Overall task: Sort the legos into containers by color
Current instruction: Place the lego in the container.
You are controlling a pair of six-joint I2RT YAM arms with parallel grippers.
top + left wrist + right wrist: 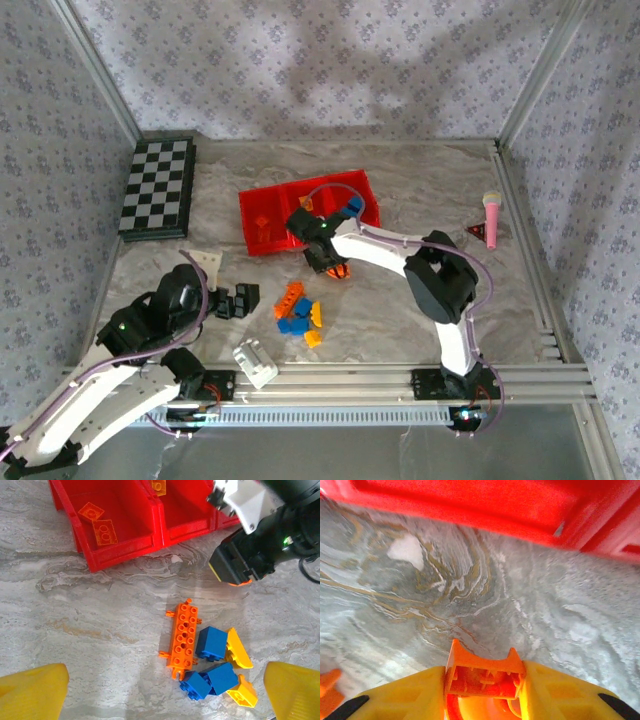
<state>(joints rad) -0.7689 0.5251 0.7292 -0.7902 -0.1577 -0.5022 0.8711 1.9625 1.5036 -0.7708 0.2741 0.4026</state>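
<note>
The containers [310, 212] are three joined red bins at the table's middle back. Orange legos [104, 531] lie in the left bin [125, 525], and a blue one [353, 206] is in the right bin. A loose pile sits on the table: an orange plate [184, 637], blue bricks [211, 642] and yellow pieces [237, 650]. Just in front of the bins, low over the table, my right gripper [485, 690] [335, 265] is shut on an orange lego [485, 672]. My left gripper [238, 300] [162, 700] is open, left of and above the pile, holding nothing.
A black-and-white checkered board [157, 187] lies at the back left. A white blocky object [256, 362] rests near the front edge. A pink microphone [491, 215] and a small red piece [476, 231] lie at the right. Metal rails border the table.
</note>
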